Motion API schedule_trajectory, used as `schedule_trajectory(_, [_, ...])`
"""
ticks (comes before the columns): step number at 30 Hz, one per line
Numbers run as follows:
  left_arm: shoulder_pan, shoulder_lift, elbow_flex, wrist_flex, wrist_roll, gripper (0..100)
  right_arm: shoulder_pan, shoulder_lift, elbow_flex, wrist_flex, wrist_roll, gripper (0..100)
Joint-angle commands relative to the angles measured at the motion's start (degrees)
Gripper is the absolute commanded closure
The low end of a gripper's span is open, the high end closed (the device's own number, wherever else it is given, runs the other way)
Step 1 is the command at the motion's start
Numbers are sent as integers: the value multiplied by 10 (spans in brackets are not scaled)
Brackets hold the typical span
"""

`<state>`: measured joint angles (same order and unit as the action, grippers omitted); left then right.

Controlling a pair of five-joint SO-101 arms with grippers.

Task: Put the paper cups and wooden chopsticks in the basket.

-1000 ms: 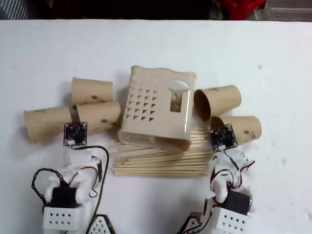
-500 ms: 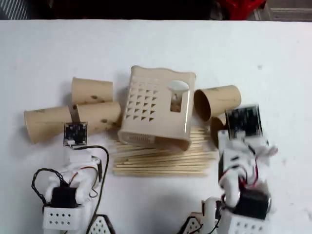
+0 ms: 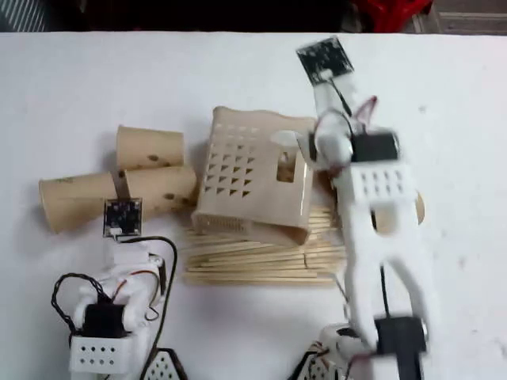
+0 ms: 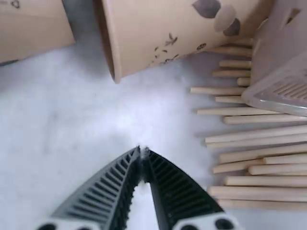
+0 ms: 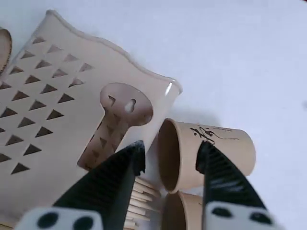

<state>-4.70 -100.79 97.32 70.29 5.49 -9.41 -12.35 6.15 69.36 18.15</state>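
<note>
The beige perforated basket [image 3: 253, 178] lies on its side mid-table, over a pile of wooden chopsticks [image 3: 253, 260]. Three paper cups lie to its left: one [image 3: 149, 146] at the back, two [image 3: 75, 199] [image 3: 162, 188] nearer. My left gripper [image 4: 143, 151] is shut and empty, low over bare table just short of a cup [image 4: 163, 28] and beside the chopsticks [image 4: 249, 158]. My right arm [image 3: 372, 182] stretches over the cups on the basket's right. My right gripper [image 5: 170, 148] is open above the mouth of a lying cup [image 5: 216, 146], next to the basket [image 5: 62, 110]; a second cup [image 5: 184, 213] lies nearer.
The white table [image 3: 444, 103] has free room at the back and far right. Another cup [image 4: 29, 24] lies beside the one in front of my left gripper. The left arm [image 3: 119, 273] sits near the table's front edge.
My right arm has risen from the table's front and swung forward, now hanging over the right-hand cups beside the basket. The left arm has not moved.
</note>
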Motion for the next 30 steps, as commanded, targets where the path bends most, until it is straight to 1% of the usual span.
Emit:
schedule_trajectory(1, [-4, -6, -1, 4, 4, 967, -9, 113, -103, 5, -5, 800])
schedule_trajectory(7, [-4, -6, -1, 4, 4, 967, -10, 205, -158, -1, -5, 798])
schedule_trajectory(14, [-4, -6, -1, 4, 4, 967, -7, 288, -199, -44, -5, 798])
schedule_trajectory(26, [-4, -6, -1, 4, 4, 967, -6, 385, -253, -56, -5, 801])
schedule_trajectory(28, [-4, -6, -1, 4, 4, 967, -6, 403, -265, -56, -5, 820])
schedule_trajectory(30, [-4, -6, -1, 4, 4, 967, -5, 417, -281, -56, -5, 886])
